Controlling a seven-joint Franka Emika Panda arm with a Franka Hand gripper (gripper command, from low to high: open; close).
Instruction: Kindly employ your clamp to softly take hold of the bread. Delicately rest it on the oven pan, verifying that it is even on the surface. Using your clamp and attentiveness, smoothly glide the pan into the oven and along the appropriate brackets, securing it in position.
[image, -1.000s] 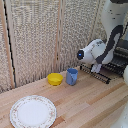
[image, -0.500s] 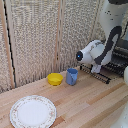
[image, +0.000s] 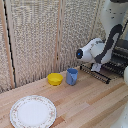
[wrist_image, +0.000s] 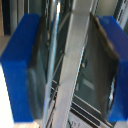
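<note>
My clamp (image: 96, 67) hangs at the exterior view's right, over the oven pan (image: 102, 75), a dark wire rack that sticks out from the front of the oven (image: 121, 54). In the wrist view the clamp (wrist_image: 70, 65) is closed on something. Its blue fingertips (wrist_image: 20, 65) sit on either side of a silvery bar of the oven pan (wrist_image: 67, 75). The bread does not show in either view.
A blue cup (image: 72, 76) and a yellow bowl (image: 55, 79) stand on the wooden table just beside the pan's outer end. A white patterned plate (image: 33, 111) lies near the table's front. A reed screen (image: 45, 35) closes off the back.
</note>
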